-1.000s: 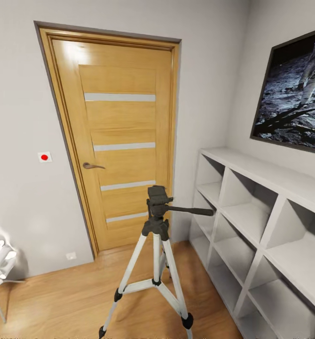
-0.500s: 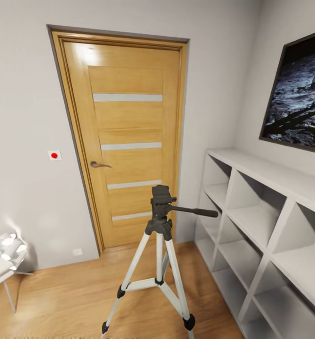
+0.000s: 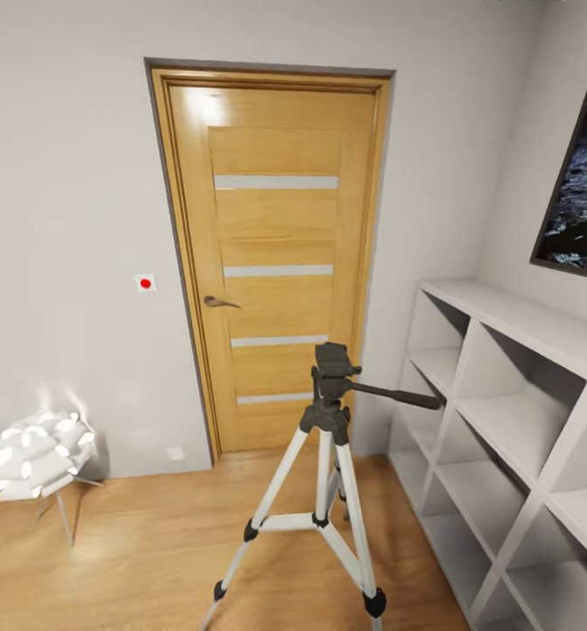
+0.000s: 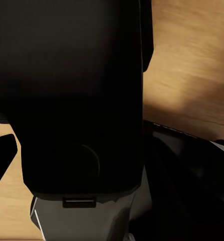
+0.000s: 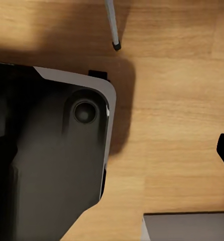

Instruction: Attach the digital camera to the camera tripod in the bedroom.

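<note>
Since a second ago the whole head view has swung leftward, so the camera tripod (image 3: 326,491) now sits right of centre and the white ball lamp (image 3: 35,454) shows fully, which is the camera turning, not the things moving. Standing on the plank floor (image 3: 153,543) before the oak door (image 3: 276,263) and just beside the white cube shelf (image 3: 512,421), the tripod has splayed legs the base could clip and topple if it rolls in carelessly, and its pan handle points toward the shelf. Neither wrist view lets me tell whether either tool is spread or clenched, and the digital camera is nowhere I can make out.
</note>
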{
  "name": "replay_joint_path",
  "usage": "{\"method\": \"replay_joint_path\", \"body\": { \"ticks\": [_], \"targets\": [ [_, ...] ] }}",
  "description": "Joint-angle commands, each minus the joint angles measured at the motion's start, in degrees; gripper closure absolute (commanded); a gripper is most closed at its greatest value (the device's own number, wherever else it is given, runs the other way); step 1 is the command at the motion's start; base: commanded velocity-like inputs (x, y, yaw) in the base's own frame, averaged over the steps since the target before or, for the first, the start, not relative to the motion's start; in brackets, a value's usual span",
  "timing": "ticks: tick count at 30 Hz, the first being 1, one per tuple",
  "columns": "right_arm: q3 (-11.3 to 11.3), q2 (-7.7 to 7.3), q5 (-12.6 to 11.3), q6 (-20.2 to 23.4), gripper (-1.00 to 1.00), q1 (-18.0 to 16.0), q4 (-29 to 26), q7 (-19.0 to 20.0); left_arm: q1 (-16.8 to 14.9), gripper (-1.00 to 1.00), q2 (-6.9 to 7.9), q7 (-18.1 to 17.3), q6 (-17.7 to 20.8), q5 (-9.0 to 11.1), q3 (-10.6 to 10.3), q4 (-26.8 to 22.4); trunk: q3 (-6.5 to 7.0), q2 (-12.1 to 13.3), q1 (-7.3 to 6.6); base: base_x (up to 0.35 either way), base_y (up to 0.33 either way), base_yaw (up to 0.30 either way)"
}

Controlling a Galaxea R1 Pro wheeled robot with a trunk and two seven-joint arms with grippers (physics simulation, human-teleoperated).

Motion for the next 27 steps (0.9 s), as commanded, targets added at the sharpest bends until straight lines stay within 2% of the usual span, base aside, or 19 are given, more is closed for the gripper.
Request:
{"method": "replay_joint_path", "body": {
  "ticks": [1, 13, 27],
  "targets": [
    [-0.5, -0.02, 0.5, -0.3, -1.00, 0.0, 0.1, 0.1, 0.0, 1.00, -0.02, -0.2, -0.1, 0.5, -0.5, 0.1, -0.02, 0.0, 0.00, -0.211, -0.081, 0.087],
    [-0.3, -0.07, 0.6, -0.6, -1.00, 0.0, 0.1, 0.2, 0.0, 1.00, -0.22, -0.2, -0.1, 0.5, -0.5, 0.1, -0.02, 0.0, 0.00, -0.248, -0.108, 0.016],
    [-0.3, -0.05, 0.7, -0.3, -1.00, 0.0, 0.1, 0.1, 0.0, 1.00, -0.04, -0.2, -0.1, 0.5, -0.5, 0.1, -0.22, 0.0, 0.00, -0.022, -0.012, 0.000]
  ]
}}
